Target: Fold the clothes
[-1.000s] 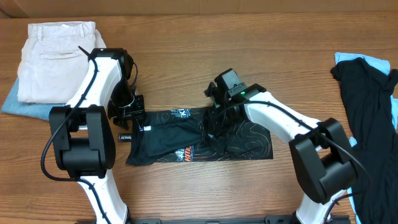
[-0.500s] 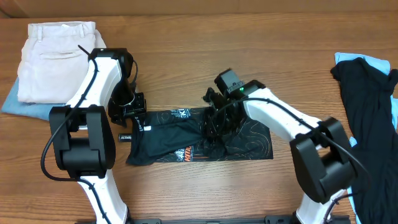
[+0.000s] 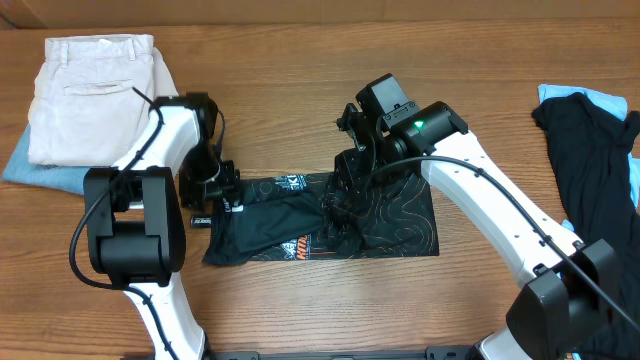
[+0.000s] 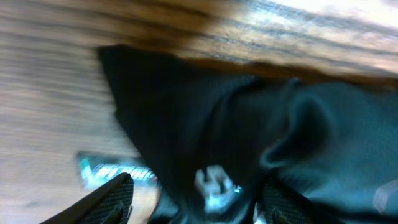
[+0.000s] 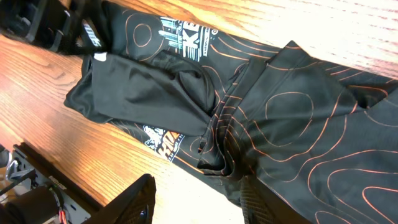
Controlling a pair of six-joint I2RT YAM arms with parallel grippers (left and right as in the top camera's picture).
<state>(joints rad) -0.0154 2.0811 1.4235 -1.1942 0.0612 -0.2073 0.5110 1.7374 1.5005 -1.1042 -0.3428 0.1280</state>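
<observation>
The black shirt (image 3: 400,225) with orange contour lines and logos lies folded into a flat band mid-table. In the right wrist view it (image 5: 298,124) has a bunched ridge at its middle. My right gripper (image 3: 346,196) hovers above that middle, and its fingers (image 5: 199,205) are open and empty. My left gripper (image 3: 216,192) is low at the shirt's left end. In the blurred left wrist view its fingers (image 4: 196,202) are spread with black fabric (image 4: 186,112) and a white label between them.
Folded beige trousers (image 3: 90,95) lie on a blue cloth (image 3: 35,170) at the back left. A black garment (image 3: 590,160) on light blue cloth hangs at the right edge. Bare wood runs along the front edge.
The right arm has lifted and still hovers over the shirt's middle. The left gripper moved slightly down at the shirt's left end.
</observation>
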